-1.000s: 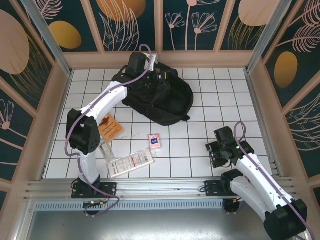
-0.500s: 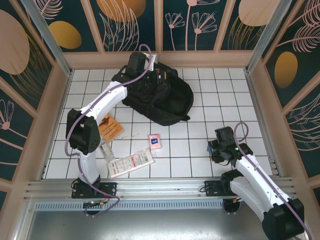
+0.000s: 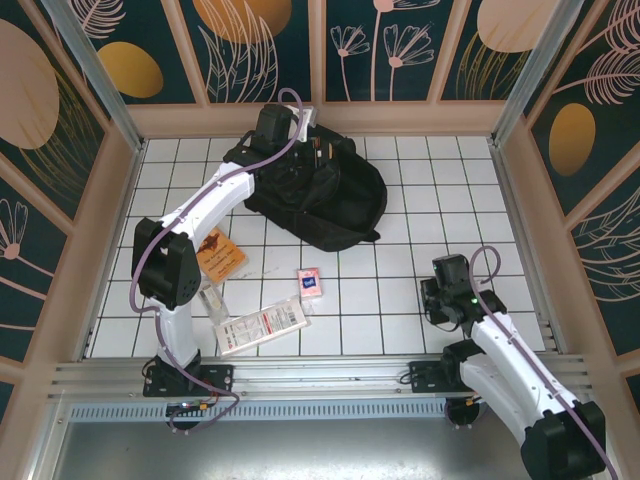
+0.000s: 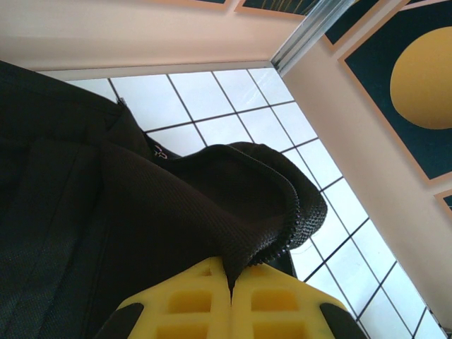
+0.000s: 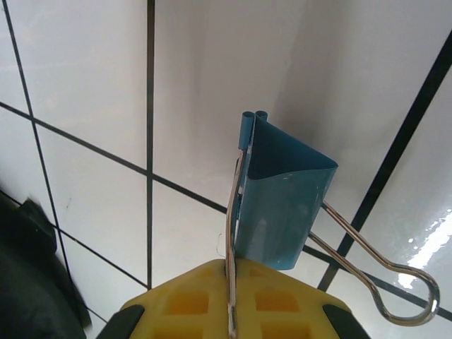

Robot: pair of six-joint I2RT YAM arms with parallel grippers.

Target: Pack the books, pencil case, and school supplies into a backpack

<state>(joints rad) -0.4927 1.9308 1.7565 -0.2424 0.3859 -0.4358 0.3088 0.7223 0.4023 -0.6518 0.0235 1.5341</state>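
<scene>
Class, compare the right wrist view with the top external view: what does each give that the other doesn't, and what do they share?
Right wrist view: a teal binder clip up close, with one wire handle pinched in the shut right gripper and the other handle sticking out free.
Top external view: the orange-brown paperback, a small pink box and a flat clear packet lying on the tiles.
Shared: the white tiled table with its dark grid lines, the black backpack, and the right gripper.
</scene>
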